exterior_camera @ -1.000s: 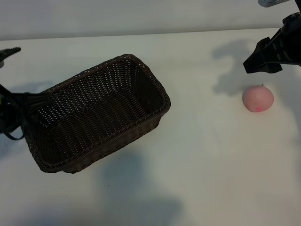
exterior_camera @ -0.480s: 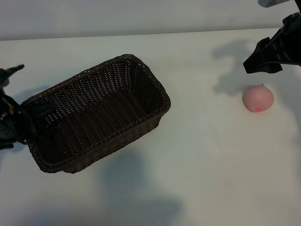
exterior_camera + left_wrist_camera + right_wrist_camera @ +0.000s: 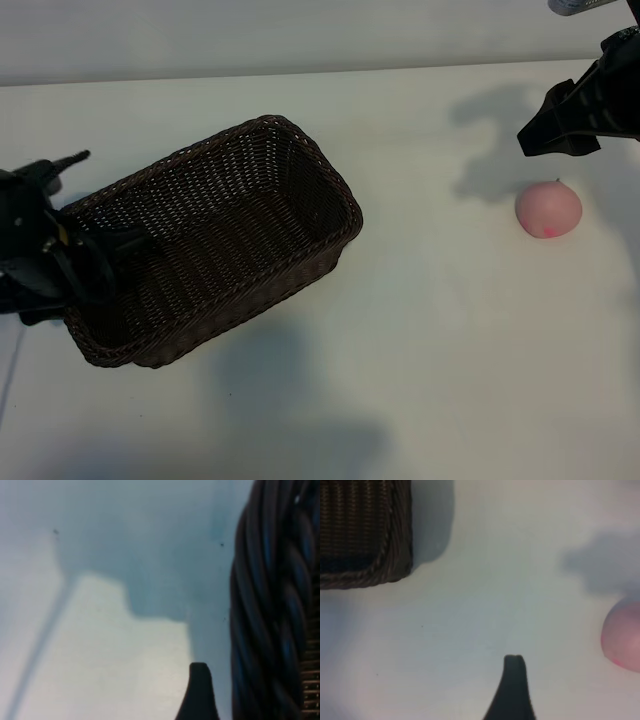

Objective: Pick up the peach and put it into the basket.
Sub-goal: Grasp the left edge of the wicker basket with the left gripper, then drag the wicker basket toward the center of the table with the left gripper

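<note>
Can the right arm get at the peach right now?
Probably yes: the right gripper hangs open just beyond the peach, with only bare table around the fruit and nothing between them.

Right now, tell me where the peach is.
In the exterior view the peach lies on the white table at the right side, just below the right gripper and well apart from the basket.

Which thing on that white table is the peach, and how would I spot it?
Start from the big dark wicker basket on the white table, then look far across to the exterior view's right. The peach sits alone there: small, round, pale pink with a darker pink spot, just below the right end effector.
</note>
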You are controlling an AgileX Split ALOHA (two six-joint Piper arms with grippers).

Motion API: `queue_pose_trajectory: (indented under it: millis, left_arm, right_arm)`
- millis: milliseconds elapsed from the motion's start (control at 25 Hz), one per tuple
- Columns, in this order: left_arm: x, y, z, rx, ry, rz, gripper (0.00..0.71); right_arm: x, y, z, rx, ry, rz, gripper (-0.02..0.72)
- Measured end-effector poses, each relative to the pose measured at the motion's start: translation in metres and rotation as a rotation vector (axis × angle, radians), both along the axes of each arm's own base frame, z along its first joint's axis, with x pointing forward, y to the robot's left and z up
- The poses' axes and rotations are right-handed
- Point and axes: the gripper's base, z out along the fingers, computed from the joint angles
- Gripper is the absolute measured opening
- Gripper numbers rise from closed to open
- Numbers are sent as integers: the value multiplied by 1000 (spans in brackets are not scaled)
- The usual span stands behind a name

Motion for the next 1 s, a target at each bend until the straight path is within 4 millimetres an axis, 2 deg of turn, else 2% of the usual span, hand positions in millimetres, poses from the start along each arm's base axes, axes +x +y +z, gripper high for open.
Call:
queue_pose_trajectory:
  millis: [440, 560, 640, 680, 1000]
  left_arm:
    - [3, -3, -14, -21, 39, 0, 584]
    - [3, -3, -14, -22, 40, -3, 524]
    - [3, -4, -14, -29, 40, 7, 428]
    - [3, -3, -14, -32, 39, 13, 407]
    - [3, -3, -14, -32, 32, 5, 391]
  right_arm:
    - [0, 0, 0, 0, 2, 1, 595]
    - [0, 0, 0, 0, 2, 1, 595]
    - [0, 0, 0, 0, 2, 1, 595]
    - [0, 0, 0, 0, 2, 1, 595]
    - [0, 0, 0, 0, 2, 1, 595]
